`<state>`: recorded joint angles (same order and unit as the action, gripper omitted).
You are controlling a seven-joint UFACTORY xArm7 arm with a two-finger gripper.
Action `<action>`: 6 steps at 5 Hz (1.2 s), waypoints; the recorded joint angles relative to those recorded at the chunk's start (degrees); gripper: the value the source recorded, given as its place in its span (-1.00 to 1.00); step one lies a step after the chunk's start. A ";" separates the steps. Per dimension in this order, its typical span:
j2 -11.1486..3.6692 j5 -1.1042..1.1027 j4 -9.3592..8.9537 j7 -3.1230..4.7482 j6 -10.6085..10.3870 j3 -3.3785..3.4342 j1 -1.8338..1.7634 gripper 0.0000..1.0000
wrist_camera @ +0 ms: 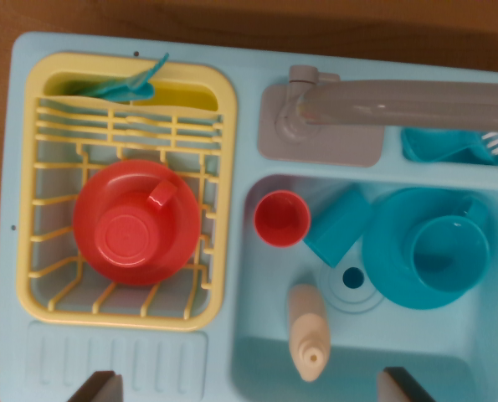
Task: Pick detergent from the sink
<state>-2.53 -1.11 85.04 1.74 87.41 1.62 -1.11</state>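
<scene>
The gripper (pixel 249 387) is hovering above the sink (pixel 257 352), jaws spread wide and gripping nothing, straddling the cream detergent bottle (pixel 308 331) standing in the basin's near part beside the drain (pixel 352 278) — apparently lining up for a descent.

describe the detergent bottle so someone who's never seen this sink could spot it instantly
Start at the light blue sink basin on the wrist view's right, beside the yellow dish rack. Near the basin's lower edge, just left of the drain, the detergent bottle stands upright, cap pointing up at the camera. It is the only beige, elongated thing there; its neighbours are a red cup and teal dishes.
</scene>
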 joint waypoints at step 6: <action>-0.31 0.61 -6.02 2.93 -6.17 -0.79 0.56 -1.00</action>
<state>-2.85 -0.51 79.02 4.66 81.24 0.83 -0.55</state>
